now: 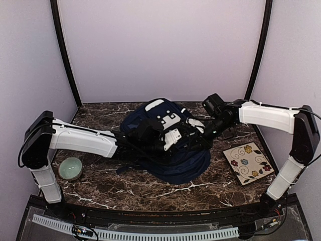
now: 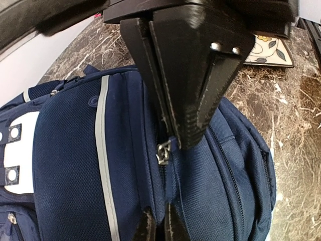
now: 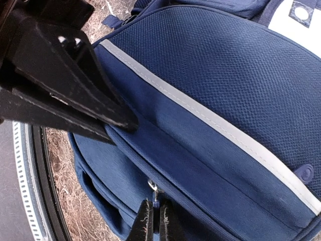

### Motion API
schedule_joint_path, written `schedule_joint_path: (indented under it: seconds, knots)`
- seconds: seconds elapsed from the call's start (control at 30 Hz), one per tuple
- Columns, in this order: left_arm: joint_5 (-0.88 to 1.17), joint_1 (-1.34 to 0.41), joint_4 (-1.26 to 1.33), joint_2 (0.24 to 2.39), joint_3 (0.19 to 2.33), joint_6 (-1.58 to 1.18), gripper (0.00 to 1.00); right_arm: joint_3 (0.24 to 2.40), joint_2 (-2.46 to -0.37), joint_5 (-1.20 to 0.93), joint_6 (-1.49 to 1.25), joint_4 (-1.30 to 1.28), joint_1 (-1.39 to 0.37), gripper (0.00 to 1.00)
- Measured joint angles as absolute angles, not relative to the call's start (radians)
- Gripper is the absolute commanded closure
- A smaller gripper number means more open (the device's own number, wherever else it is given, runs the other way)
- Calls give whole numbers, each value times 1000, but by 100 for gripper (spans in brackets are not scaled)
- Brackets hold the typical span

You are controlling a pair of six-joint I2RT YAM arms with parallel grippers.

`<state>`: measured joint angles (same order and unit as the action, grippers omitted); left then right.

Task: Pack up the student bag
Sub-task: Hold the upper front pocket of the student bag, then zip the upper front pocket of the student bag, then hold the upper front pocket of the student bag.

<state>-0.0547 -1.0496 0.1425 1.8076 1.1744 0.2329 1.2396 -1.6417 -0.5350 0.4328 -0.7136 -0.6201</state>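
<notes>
Plainly the large navy-blue fabric student bag (image 1: 175, 168), lying flat at the middle of the brown veined marble table (image 1: 150, 188), is soft and floppy. Its mesh cloth should sag and bunch rather than lift as one piece, and it looks bulky more than heavy. The surest holds are the hard fittings and the seams. The right gripper (image 3: 153, 221) is pinched fully closed on a silver metal zipper pull (image 3: 153, 188); the left gripper (image 2: 160, 226), likewise fully closed, nips the fabric fold along the zip line.
</notes>
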Motion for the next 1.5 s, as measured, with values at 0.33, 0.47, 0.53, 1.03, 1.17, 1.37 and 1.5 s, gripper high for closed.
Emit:
schedule_joint_path:
  seconds: [0.33,0.47,0.53,1.03,1.17,1.37,1.5]
  knots:
    - [-95,-1046,167,1665,1029,263,100,1237,-1652,-547,436,-732,-502,100]
    - [-138,-1045,144,1604,982,285,97,1237,-1668,-546,436,-736,-477,100]
    - [-151,-1042,125,1564,948,294,74,1237,-1670,-548,436,-733,-471,100]
    - [112,-1013,165,1613,1068,281,46,1240,-1661,-554,485,-771,-628,100]
    - [168,-1015,216,1699,1092,302,46,1246,-1645,-558,485,-774,-630,100]
    - [161,-1015,239,1782,1114,327,59,1246,-1639,-561,485,-775,-630,100]
    - [105,-1015,246,1824,1152,335,82,1246,-1639,-561,485,-775,-630,100]
